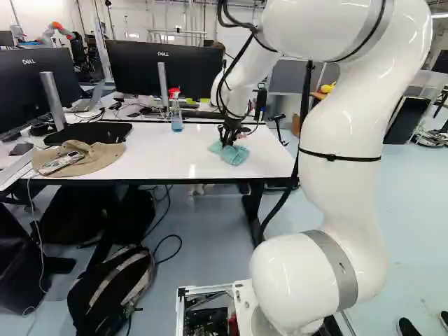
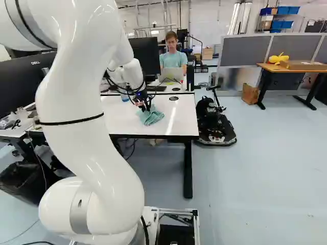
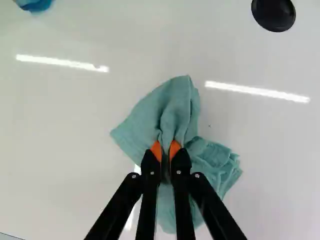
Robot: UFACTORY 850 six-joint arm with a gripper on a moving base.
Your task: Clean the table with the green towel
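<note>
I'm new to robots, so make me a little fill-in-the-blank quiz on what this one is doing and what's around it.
The green towel is pinched ____ the two fingers of the pincer.
The pads on those fingers are coloured ____.
The spray bottle on the white table has a ____ top.
In the left base view, the tan hat lies to the ____ of the bottle.

Missing words: between; orange; red; left.

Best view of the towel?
Wrist view: towel fills the middle, its folds and the gripper pinching it plain. Both base views show it small on the table, partly behind the gripper.
</note>
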